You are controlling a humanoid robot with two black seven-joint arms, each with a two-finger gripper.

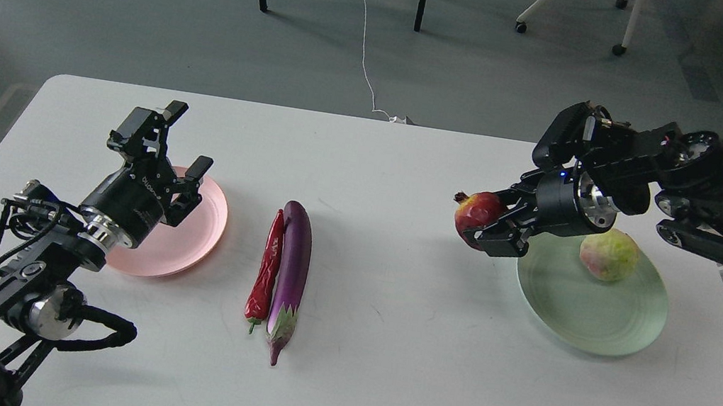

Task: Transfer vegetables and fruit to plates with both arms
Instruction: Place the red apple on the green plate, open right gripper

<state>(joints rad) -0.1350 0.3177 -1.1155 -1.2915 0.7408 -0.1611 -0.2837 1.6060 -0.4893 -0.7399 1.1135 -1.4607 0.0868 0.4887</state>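
My right gripper [485, 226] is shut on the dark red pomegranate [477, 210] and holds it in the air just left of the pale green plate [574, 314]. A pale yellow-green fruit [609, 254] with a pink blush lies on the far part of that plate. The purple eggplant [291, 270] and the red chili pepper [266, 268] lie side by side on the table's middle. My left gripper [181, 140] is open and empty above the far edge of the pale pink plate [180, 240].
The white table [378, 377] has a far edge close behind the grippers and a right edge just past the green plate. Chair and table legs and a white cable [364, 39] are on the floor beyond.
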